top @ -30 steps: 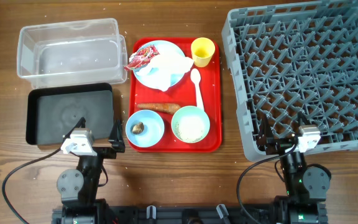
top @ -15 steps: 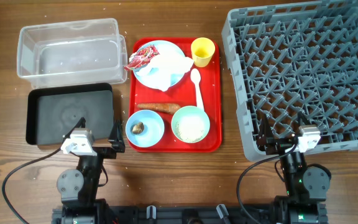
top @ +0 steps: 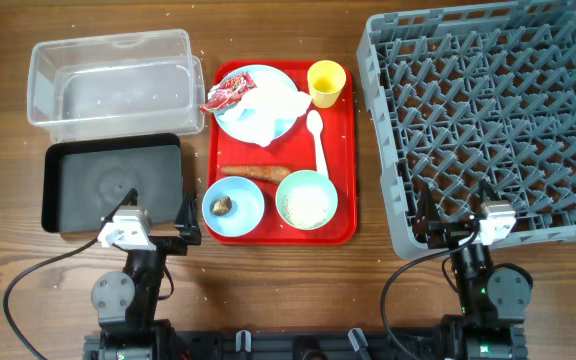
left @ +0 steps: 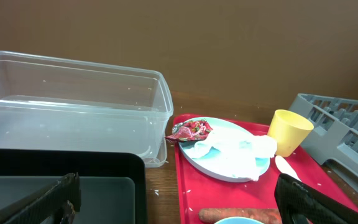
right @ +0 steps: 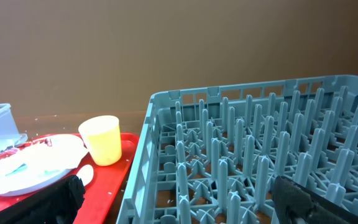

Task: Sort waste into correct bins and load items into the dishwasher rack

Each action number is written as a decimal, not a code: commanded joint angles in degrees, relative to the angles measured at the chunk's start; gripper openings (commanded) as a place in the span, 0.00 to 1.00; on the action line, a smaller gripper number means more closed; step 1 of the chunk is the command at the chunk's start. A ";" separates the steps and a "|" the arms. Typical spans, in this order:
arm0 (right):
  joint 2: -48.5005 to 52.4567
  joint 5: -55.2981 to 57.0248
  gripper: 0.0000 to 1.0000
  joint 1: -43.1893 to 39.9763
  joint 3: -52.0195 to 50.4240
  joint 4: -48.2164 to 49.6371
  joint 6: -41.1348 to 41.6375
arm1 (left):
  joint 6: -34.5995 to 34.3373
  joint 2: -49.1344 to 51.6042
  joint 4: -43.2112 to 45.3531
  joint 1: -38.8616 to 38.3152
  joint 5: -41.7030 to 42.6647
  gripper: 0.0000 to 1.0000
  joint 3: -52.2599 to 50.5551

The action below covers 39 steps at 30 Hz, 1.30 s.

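Observation:
On the red serving tray (top: 343, 160) sit a light blue plate (top: 238, 125) with a red wrapper (top: 223, 95) and a white napkin (top: 273, 108), a yellow cup (top: 326, 82), a white spoon (top: 317, 135), a carrot (top: 252, 172), a blue bowl (top: 236, 208) with a brown lump (top: 222, 205), and a green bowl (top: 306, 200) with rice. The clear tub (top: 113, 82) and black tray (top: 113, 182) lie left, the grey rack (top: 488, 120) right. My left gripper (top: 158, 225) is open over the black tray's front right corner. My right gripper (top: 455, 220) is open at the rack's front edge. Both are empty.
In the left wrist view the tub (left: 73, 99), wrapper (left: 191, 130), cup (left: 289, 132) and carrot (left: 241, 215) show ahead. The right wrist view looks over the rack (right: 260, 155) with the cup (right: 101, 139) at left. Loose rice grains dot the wooden table.

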 commanded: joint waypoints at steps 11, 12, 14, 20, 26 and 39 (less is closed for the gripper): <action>-0.39 -0.92 1.00 0.28 -0.13 0.28 -0.42 | 1.11 -0.42 -0.04 -0.26 -0.37 1.00 -0.44; -0.39 -0.92 1.00 0.28 -0.13 0.28 -0.39 | 1.11 -0.42 -0.04 -0.26 -0.37 1.00 -0.44; -0.39 -0.92 1.00 0.28 -0.13 0.28 -0.39 | 1.11 -0.42 -0.04 -0.26 -0.37 1.00 -0.44; -0.39 -0.92 1.00 0.28 -0.13 0.28 -0.39 | 1.11 -0.42 -0.04 -0.26 -0.37 1.00 -0.44; -0.39 -0.92 1.00 0.28 -0.13 0.28 -0.42 | 1.11 -0.42 -0.04 -0.26 -0.35 1.00 -0.44; -0.39 -2.95 1.00 0.28 0.76 3.91 6.91 | 1.11 -0.37 5.35 -0.22 1.77 1.00 0.28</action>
